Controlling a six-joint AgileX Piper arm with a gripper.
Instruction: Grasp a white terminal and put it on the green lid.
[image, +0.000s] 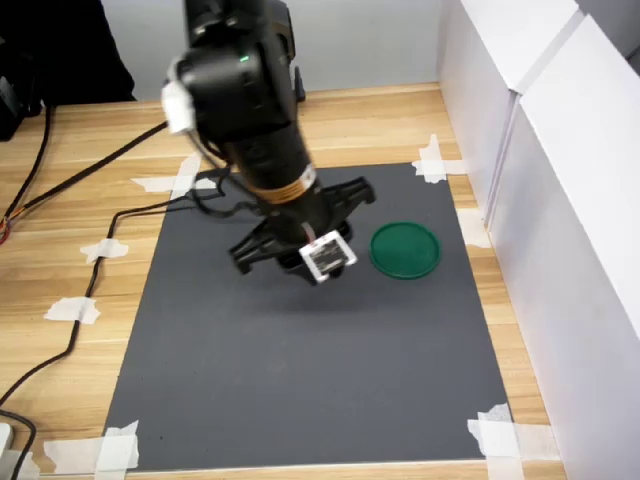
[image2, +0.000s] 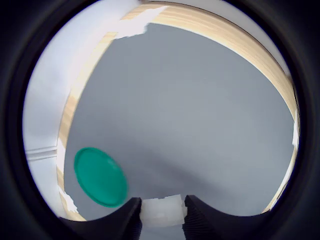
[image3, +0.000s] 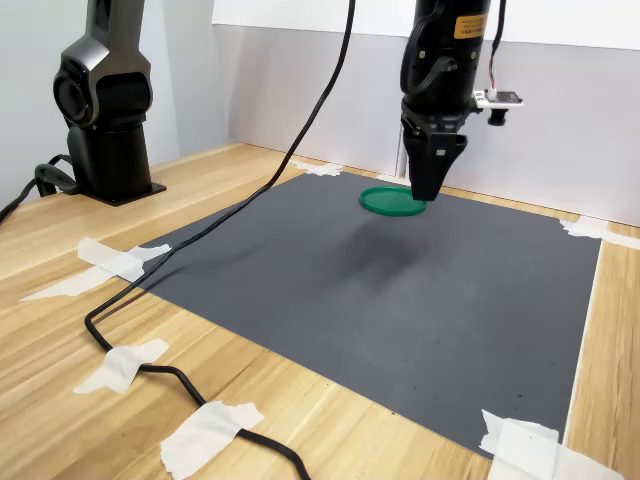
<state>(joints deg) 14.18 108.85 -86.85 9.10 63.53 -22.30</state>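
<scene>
One gripper (image2: 161, 220) shows in the wrist view with its two dark fingers (image2: 122, 220) pressed against either side of the white terminal (image2: 161, 211), clamped on it; the terminal is thus held up off the grey mat (image: 300, 370), not lying on it; in the second exterior view the gripper (image3: 424, 188) hangs clear above the mat, its tip just beside the green lid (image3: 392, 201); the lid lies flat on the mat, near the mat's far edge in the second exterior view; in the first exterior view the green lid (image: 405, 249) sits just to the first exterior view's right of the arm's wrist; white tape (image: 430, 160) fixes the mat's corners to the wooden table (image: 60, 270).
</scene>
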